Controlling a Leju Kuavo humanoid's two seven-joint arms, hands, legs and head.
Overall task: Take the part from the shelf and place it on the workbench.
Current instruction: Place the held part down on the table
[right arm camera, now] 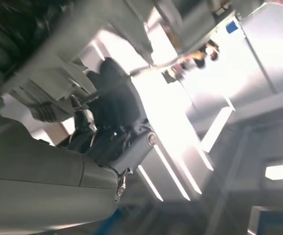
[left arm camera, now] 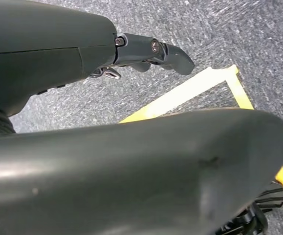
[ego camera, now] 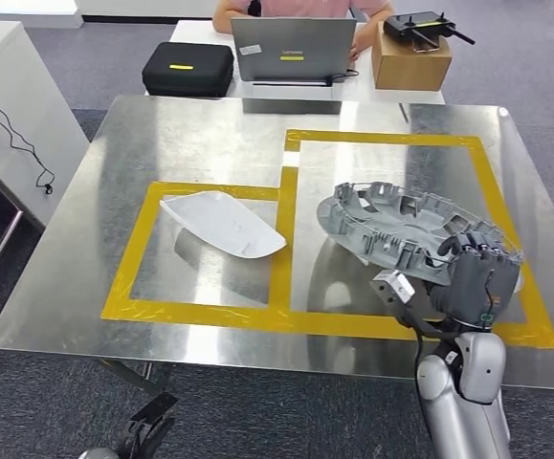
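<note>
The right hand grips the grey part by its near right end, fingers curled over the rim and clamped on it. The part — a ribbed, ring-shaped grey moulding — is tilted over the right half of the surface, inside the larger yellow tape frame, toward the near right corner. Its far left end sits low, close to the metal, but whether it touches cannot be told; the held end is raised. In the right wrist view the fingers wrap around grey ribbed plastic of the part, blurred and against bright glare.

A white curved shell lies flat inside the smaller yellow tape frame on the left half of the surface, well apart from the grey part, with the shared tape strip between them.

The left hand hangs below the near edge of the surface, toward its left corner, over grey carpet. In the left wrist view its fingers extend straight with nothing in them — spread from the thumb, holding nothing — above carpet marked with yellow floor tape.

Beyond the far edge stands a second table with a black case, a laptop and a cardboard box; a person sits behind the laptop.
</note>
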